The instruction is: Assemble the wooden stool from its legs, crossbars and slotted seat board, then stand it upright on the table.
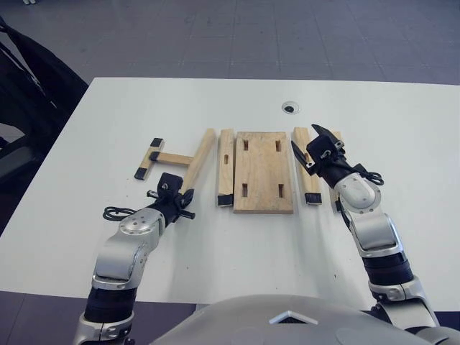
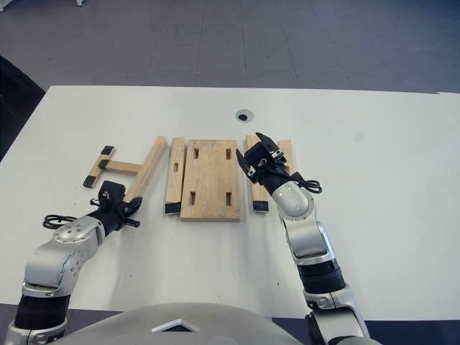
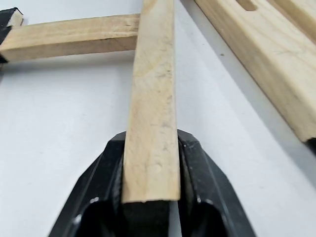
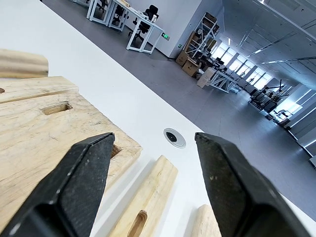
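L gripper [image 3: 150, 140] is clamping the near end of the long leg [image 1: 203, 154], fingers tight on both side faces. That leg is lying slanted on the table [image 1: 402, 144], left of the seat board [image 1: 262, 171], w/ a crossbar [image 1: 172, 159] butting its side and running to a short black-tipped leg [image 1: 149, 158]. Best play here, I reckon: lift level, no twisting, or that crossbar joint could be working loose. The grip is right at the tip, so go slow. R gripper [image 1: 310, 147] is hovering, jaws wide, over the right-hand leg [image 1: 307, 172] just beside the board. It should be moving to the long leg that L gripper lifts. L forearm is lying low, angling inward; R forearm is stretching fwd, wrist nearly level.
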